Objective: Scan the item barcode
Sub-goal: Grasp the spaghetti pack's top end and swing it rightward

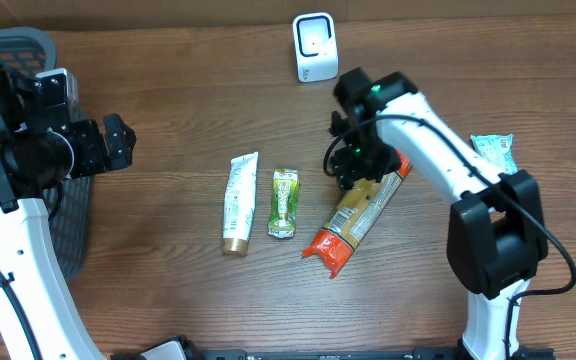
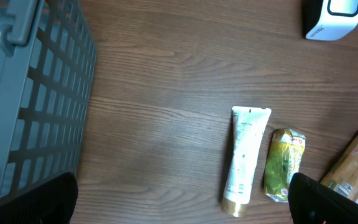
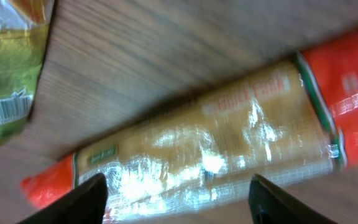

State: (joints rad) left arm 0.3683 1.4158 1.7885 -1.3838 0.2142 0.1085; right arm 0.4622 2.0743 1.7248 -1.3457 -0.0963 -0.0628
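Pasta packet (image 1: 356, 218) with orange ends lies flat and slanted on the wooden table (image 1: 168, 100), just right of a green sachet (image 1: 284, 203) and a white tube (image 1: 238, 203). Right gripper (image 1: 351, 168) hovers over its upper end, jaws spread, holding nothing; left gripper (image 1: 118, 142) waits wide open beside a grey basket (image 1: 8, 45). The step in hand looks like the pick-up: next, the jaws need to close on the packet and show its barcode to the white scanner (image 1: 314, 47).
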